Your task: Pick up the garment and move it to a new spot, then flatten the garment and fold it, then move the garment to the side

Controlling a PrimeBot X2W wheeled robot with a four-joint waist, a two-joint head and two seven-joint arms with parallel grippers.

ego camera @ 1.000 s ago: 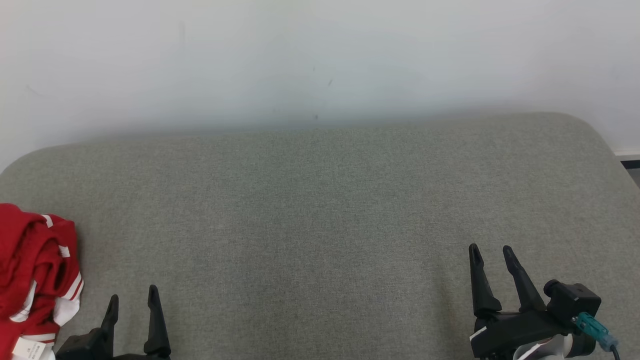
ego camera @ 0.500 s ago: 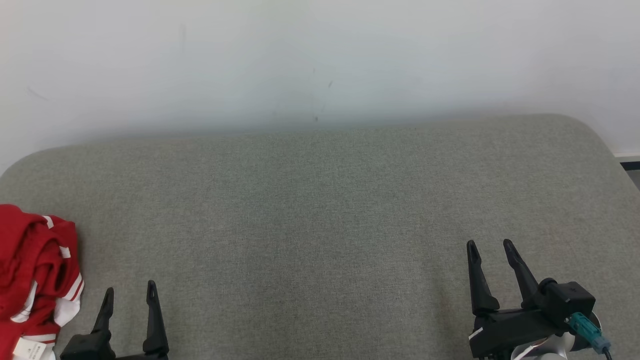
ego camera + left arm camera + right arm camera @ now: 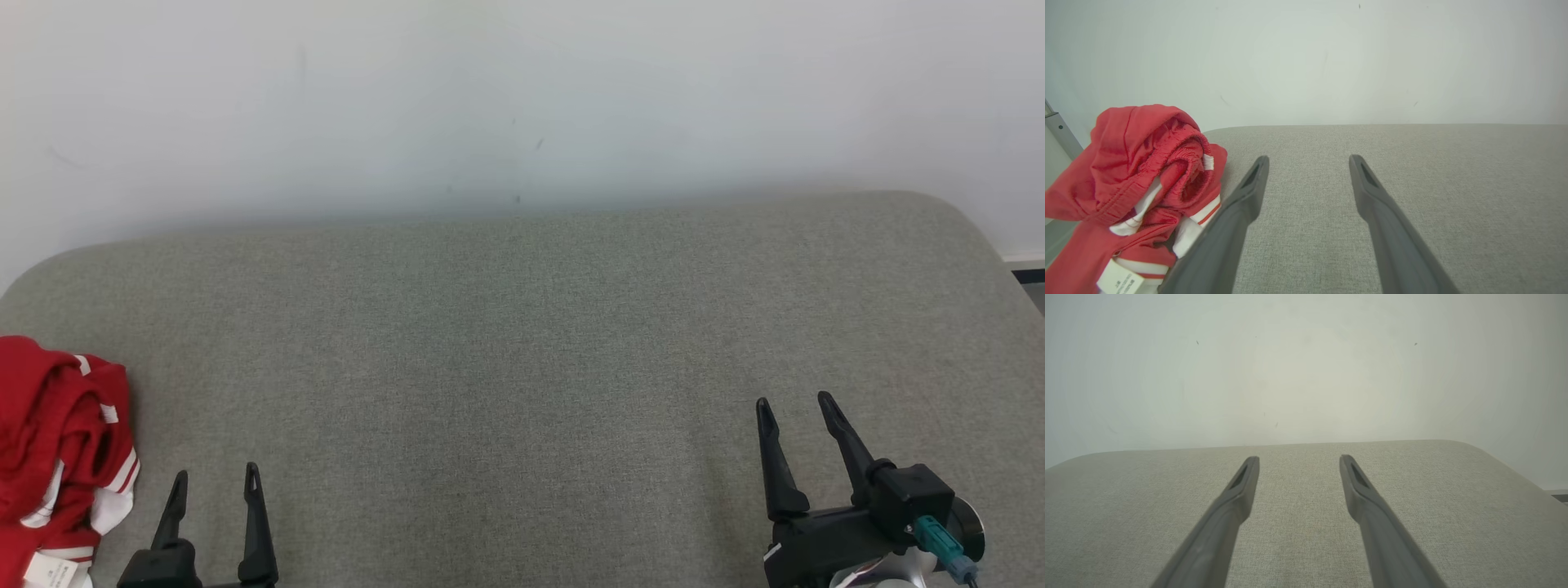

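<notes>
The crumpled red garment (image 3: 57,441) lies at the left edge of the grey pad (image 3: 522,343), its long axis near to far, label nearest. The left gripper (image 3: 215,472) and right gripper (image 3: 793,400) stand spread, empty.

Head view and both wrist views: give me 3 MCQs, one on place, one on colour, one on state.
1. Where does the garment lie on the grey fabric surface in the head view?
A. At the near left edge
B. In the centre
C. At the far right corner

2. What colours is the garment?
A. Blue with yellow
B. Red with white stripes
C. Plain black

3. How do the left gripper and right gripper stand?
A. Both shut on the garment
B. Left holds the garment, right open
C. Both jaws open, empty

1 A: it lies bunched at the left edge, beside the left gripper.
2 B: red cloth with white bands shows in the left wrist view.
3 C: bare fabric shows between each pair of jaws.
</notes>
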